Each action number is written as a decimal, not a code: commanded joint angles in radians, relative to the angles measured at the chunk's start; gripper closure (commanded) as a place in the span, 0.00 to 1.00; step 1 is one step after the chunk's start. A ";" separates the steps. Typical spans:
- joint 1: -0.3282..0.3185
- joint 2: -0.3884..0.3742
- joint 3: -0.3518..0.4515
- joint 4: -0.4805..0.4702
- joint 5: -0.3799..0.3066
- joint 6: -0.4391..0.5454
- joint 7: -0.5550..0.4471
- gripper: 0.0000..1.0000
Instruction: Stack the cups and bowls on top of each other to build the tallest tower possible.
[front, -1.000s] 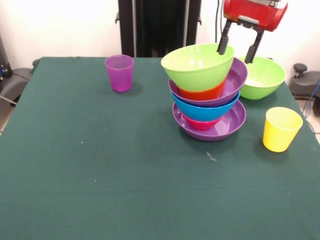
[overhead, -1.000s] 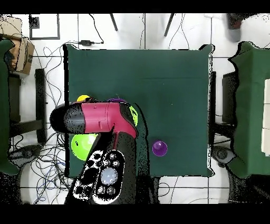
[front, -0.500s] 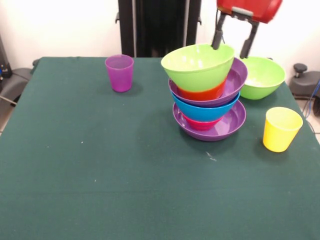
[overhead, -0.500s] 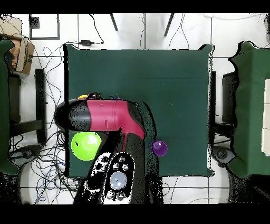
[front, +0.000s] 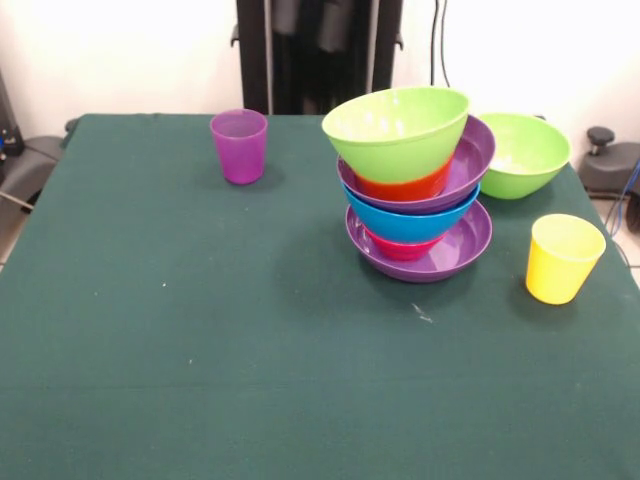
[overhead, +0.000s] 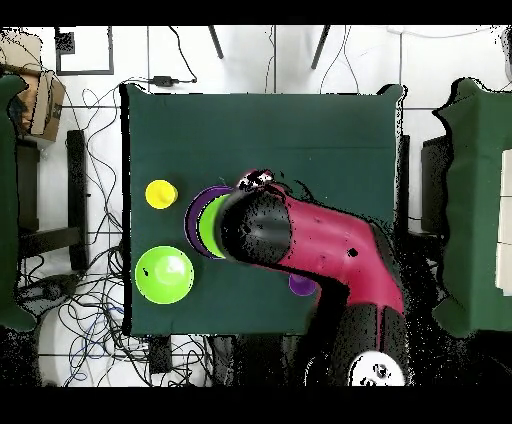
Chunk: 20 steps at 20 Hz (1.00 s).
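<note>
Front view shows me the tower right of centre on the green desk: a lime bowl on top, a wide purple bowl as base. Another lime bowl stands just behind it to the right, the yellow cup at right, the purple cup at upper left. Overhead, the arm covers the tower; the jaws I cannot tell.

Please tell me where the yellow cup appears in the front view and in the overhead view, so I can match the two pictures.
Front view: the yellow cup stands at the right, near the table's right edge, apart from the tower.
Overhead view: the yellow cup is at the left, beside the tower.
Shared landmark: the loose lime green bowl.
</note>
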 joint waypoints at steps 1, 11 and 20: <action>-0.039 -0.104 0.119 0.233 -0.060 0.010 -0.216 0.00; 0.041 -0.083 0.112 0.200 -0.078 0.036 -0.071 0.00; 0.102 0.005 0.111 0.039 -0.058 0.134 -0.009 0.00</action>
